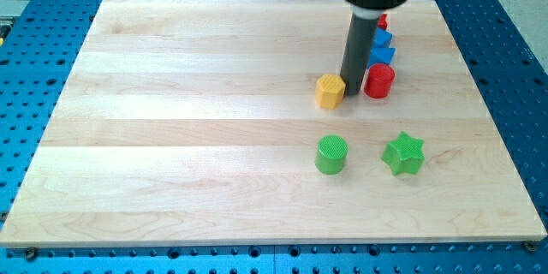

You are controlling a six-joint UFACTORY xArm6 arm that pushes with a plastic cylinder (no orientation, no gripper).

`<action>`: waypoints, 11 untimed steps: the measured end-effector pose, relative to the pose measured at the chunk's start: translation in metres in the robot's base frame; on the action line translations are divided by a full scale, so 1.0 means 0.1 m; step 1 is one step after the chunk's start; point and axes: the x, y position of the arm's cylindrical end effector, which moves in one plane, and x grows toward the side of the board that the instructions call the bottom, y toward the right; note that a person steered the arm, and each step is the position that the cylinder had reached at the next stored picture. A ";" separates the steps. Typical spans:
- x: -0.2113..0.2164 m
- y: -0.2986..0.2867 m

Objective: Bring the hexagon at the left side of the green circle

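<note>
Yellow hexagon sits at 12 o'clock of green circle, apart. Tip touches hexagon at its 3 o'clock. No fingers on rod, nothing grasped. Advice: push hexagon toward 9, then re-approach from 12 and push toward 6, avoiding circle.

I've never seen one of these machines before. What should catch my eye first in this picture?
First, the thick dark rod coming down from the view's top, with my tip touching the right side of the yellow hexagon. Crowded just right of the rod are a red cylinder and blue blocks behind it. Lower down stand the green circle and, to its right, a green star, all on a pale wooden board.
</note>
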 end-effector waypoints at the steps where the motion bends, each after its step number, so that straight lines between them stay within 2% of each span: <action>1: 0.14 -0.46; 2: 0.01 -1.04; 3: -0.57 -0.91; 4: -0.30 -1.57; 5: 0.29 -1.23; 6: 0.19 -1.23; 7: 0.29 -1.59; 8: 0.65 -1.34; 11: 0.77 -1.21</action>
